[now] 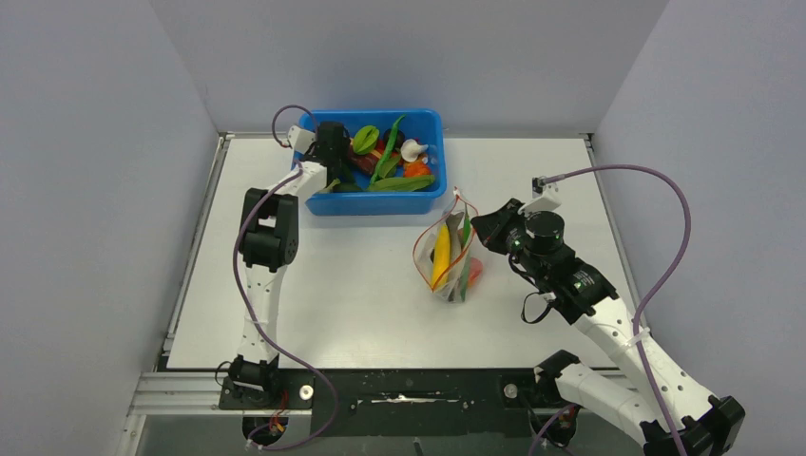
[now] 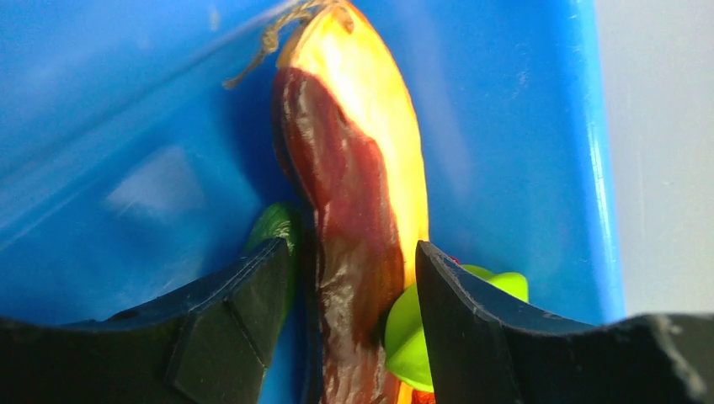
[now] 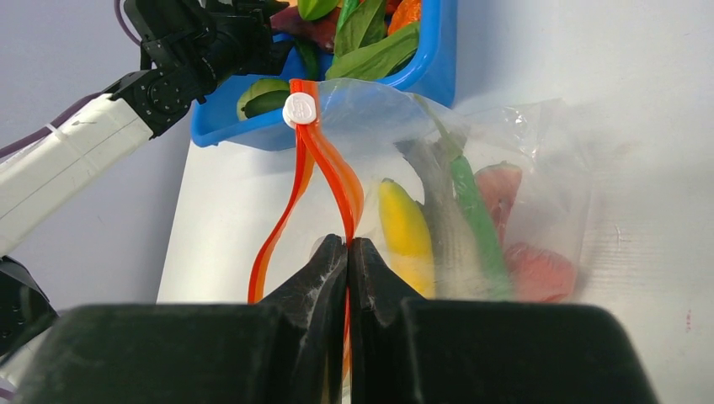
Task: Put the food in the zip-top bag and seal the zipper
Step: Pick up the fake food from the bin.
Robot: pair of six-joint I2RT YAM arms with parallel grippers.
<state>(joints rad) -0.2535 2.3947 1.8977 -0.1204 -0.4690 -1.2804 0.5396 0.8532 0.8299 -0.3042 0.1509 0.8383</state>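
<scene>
Loading is the step: the left gripper (image 2: 354, 252) stands half open astride a brown-and-yellow slice (image 2: 349, 160) in the tub (image 2: 522, 126), while the right gripper (image 3: 349, 244), shut, pinches the zipper (image 3: 330, 172) of the part-filled bag (image 3: 526, 181) on the table (image 1: 333, 285); next should come a squeeze on the slice and a clean lift.
</scene>
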